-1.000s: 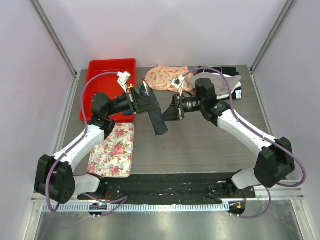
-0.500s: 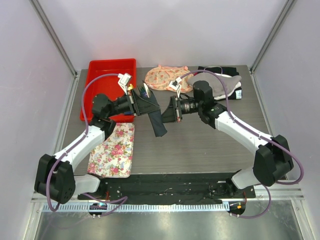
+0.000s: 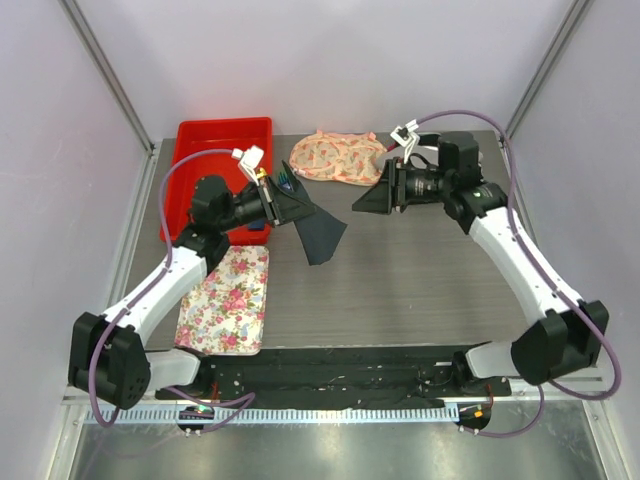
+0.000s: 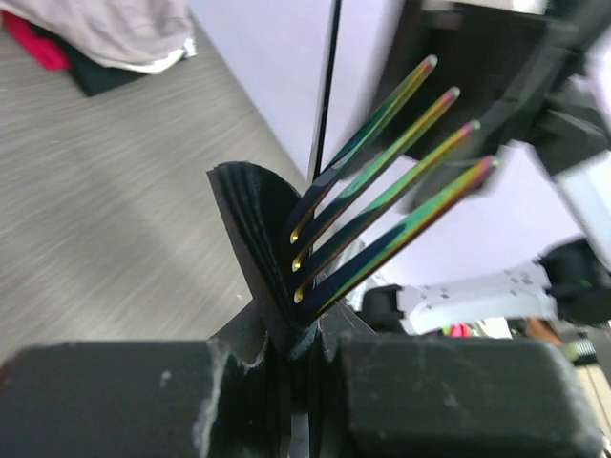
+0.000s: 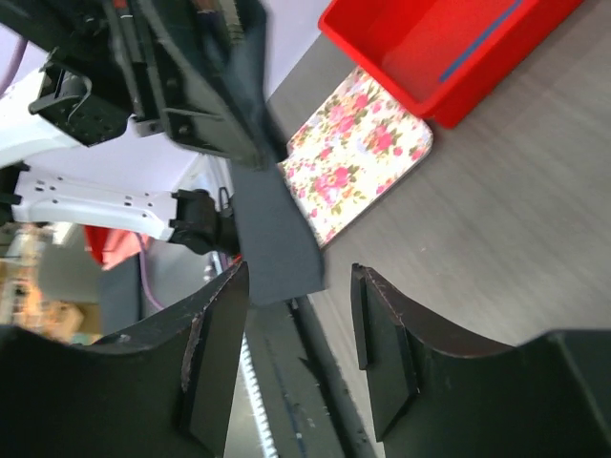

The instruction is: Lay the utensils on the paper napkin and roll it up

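Floral tray (image 3: 222,305) lies flat at 8 o'clock on the grey table (image 3: 400,290), beside the left arm. The red bin (image 3: 220,140) sits behind it at 10 o'clock. The right wrist view shows a blue stick (image 5: 487,38) lying inside the bin.

Left gripper (image 3: 275,203) is lifted off the table, just right of the bin, and points toward 3 o'clock. It is clenched on the paper napkin (image 3: 320,235) with the fork (image 4: 401,196) in the same grip. The napkin is pinched at one edge and hangs down in a dark flap toward 5 o'clock. Whether its free corner touches the table can't be told. In the left wrist view the napkin shows as a folded dark sheet pressed against the fork. The four iridescent tines stick out past the fingertips, aimed up and toward the far side of the table. The knife can't be made out in any view.

Peach patterned cloth (image 3: 335,160) lies at 12 o'clock on the far part of the table.

Right gripper (image 3: 365,198) hovers at about 1 o'clock and faces 9 o'clock toward the napkin, apart from it. Its fingers (image 5: 382,343) are partly open and hold nothing. In the right wrist view the napkin flap hangs in front of the gap between them.
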`<state>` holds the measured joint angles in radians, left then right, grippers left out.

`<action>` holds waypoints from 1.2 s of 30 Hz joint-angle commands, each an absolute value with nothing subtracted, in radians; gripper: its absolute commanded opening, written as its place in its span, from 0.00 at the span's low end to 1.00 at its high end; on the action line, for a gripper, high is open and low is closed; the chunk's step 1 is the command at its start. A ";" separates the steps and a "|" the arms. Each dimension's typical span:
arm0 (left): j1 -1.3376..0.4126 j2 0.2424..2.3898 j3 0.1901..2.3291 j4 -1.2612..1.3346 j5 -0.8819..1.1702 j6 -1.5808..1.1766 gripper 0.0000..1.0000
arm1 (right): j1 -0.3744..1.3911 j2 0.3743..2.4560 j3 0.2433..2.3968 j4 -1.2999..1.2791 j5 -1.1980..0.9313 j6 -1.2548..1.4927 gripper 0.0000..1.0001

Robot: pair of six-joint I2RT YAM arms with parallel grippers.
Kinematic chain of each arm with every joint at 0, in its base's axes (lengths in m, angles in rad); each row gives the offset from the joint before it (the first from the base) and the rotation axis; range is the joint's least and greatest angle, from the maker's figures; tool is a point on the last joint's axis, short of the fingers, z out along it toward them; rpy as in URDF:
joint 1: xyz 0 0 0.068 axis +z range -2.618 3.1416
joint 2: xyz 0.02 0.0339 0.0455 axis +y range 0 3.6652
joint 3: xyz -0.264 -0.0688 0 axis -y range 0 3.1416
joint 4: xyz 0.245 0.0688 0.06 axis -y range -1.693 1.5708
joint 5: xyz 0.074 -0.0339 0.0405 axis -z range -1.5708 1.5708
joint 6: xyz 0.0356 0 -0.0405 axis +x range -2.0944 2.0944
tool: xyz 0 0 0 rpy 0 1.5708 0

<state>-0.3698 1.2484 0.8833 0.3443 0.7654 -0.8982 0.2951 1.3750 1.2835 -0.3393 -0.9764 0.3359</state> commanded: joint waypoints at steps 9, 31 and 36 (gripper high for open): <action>-0.367 1.256 0.996 0.224 0.657 -0.859 0.00 | 0.432 1.305 1.336 -0.433 -0.772 0.238 0.57; -0.387 1.241 0.939 0.351 0.695 -0.946 0.00 | 0.598 1.471 1.339 -0.344 -0.716 0.253 0.74; -0.388 1.247 0.919 0.443 0.716 -1.000 0.00 | 0.600 1.479 1.313 -0.261 -0.805 0.313 0.68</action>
